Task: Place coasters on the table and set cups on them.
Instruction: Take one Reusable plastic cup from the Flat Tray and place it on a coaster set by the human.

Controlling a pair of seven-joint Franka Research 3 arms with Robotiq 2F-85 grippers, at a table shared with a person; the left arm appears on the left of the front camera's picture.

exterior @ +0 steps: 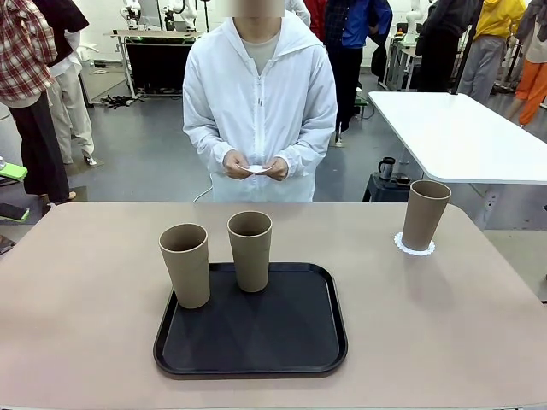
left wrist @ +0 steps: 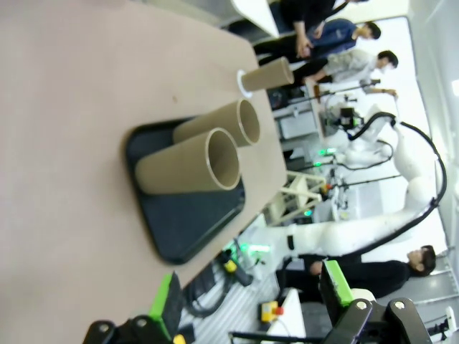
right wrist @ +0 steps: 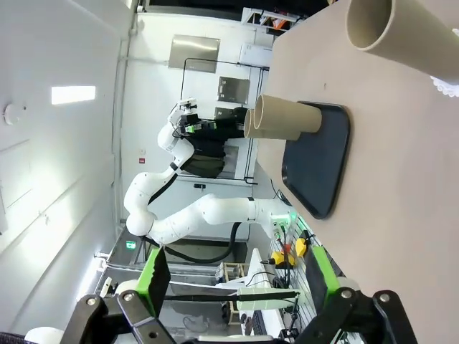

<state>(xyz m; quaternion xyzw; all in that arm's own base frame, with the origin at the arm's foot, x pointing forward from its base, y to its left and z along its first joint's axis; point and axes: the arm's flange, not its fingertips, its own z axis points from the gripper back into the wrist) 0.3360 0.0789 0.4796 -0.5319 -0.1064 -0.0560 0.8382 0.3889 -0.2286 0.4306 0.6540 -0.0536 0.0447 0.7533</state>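
Two tan cups (exterior: 184,265) (exterior: 249,250) stand upright on the black tray (exterior: 256,342) on the beige table (exterior: 85,290). A third cup (exterior: 425,213) stands on a white lacy coaster (exterior: 414,247) at the table's far right. Across the table, the person holds another coaster (exterior: 256,168) in both hands. Seen from the left wrist, my left gripper (left wrist: 251,297) is open and holds nothing, off the table's edge, with the tray cups (left wrist: 190,163) (left wrist: 222,125) ahead of it. My right gripper (right wrist: 237,276) is also open with nothing in it, and the coaster cup (right wrist: 401,32) is nearest to it.
A white-topped table (exterior: 461,137) stands behind at the right, with a small dark mug (exterior: 387,167) below it. Several people stand in the background. The fingers of my left gripper are in the air off the table's left side.
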